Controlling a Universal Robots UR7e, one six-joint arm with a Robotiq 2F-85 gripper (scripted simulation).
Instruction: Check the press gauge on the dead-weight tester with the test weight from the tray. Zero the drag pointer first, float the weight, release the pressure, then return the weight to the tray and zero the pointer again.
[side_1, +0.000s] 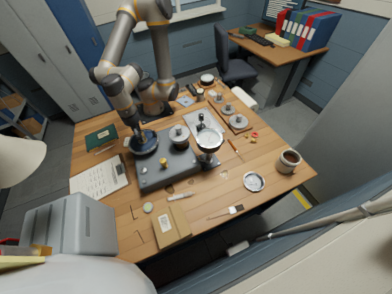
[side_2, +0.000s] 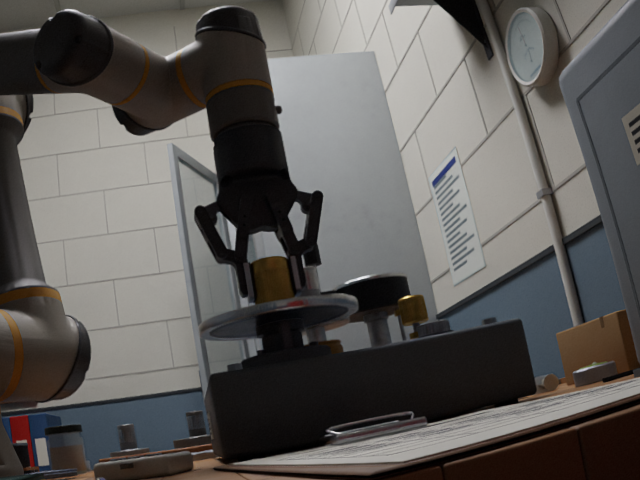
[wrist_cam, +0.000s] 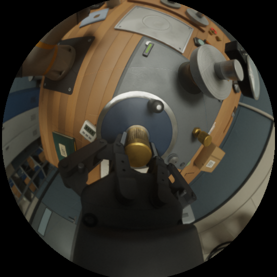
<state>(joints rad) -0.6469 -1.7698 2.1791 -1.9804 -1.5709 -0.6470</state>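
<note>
The brass knob (wrist_cam: 137, 144) rises from the middle of a round blue handwheel (wrist_cam: 137, 124) with a silver rim, at the left end of the grey dead-weight tester (side_1: 167, 160). My gripper (side_2: 271, 279) comes straight down over it and grips this knob (side_2: 271, 279). A small white crank pin (wrist_cam: 158, 106) stands on the wheel's rim. To the right on the tester a grey test weight (side_1: 179, 134) sits on the piston pan. The round press gauge (side_1: 209, 140) stands at the tester's right end. A smaller brass knob (side_1: 163, 162) sits on the tester's front.
My own arm's base (side_1: 155, 97) stands just behind the tester. A weight tray (side_1: 230, 112) with several weights lies at the bench's back right. A green book (side_1: 101, 136), a form sheet (side_1: 99, 177), a cardboard box (side_1: 170, 225), a loose gauge (side_1: 253, 181) and a mug (side_1: 289, 161) lie around.
</note>
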